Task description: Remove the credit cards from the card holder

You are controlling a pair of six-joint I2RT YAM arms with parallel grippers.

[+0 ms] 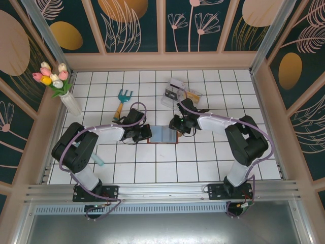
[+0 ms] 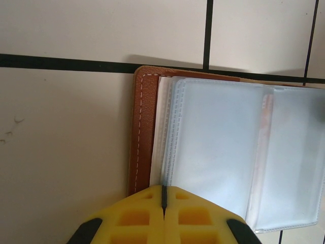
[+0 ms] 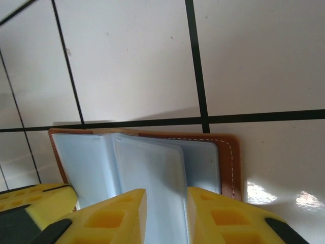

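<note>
The card holder (image 1: 162, 135) lies open on the tiles, brown leather (image 2: 143, 127) outside with blue-grey clear sleeves (image 3: 152, 173) inside. My left gripper (image 1: 144, 133) is shut, and its yellow fingertips (image 2: 163, 195) meet at the sleeves' left edge; I cannot tell whether a sleeve is pinched. My right gripper (image 1: 177, 127) is open. Its fingers (image 3: 119, 213) straddle a raised sleeve page at the holder's right half. No card shows inside the sleeves. A yellowish card-like piece (image 1: 193, 95) lies far back by the clear box; a dark card can be made out in the box.
A clear plastic box (image 1: 174, 90) sits behind the holder. The teal-headed garden fork (image 1: 122, 101) lies at the back left, and a white vase of tulips (image 1: 68, 99) stands by the left wall. Walls enclose the tiled floor (image 1: 203, 162).
</note>
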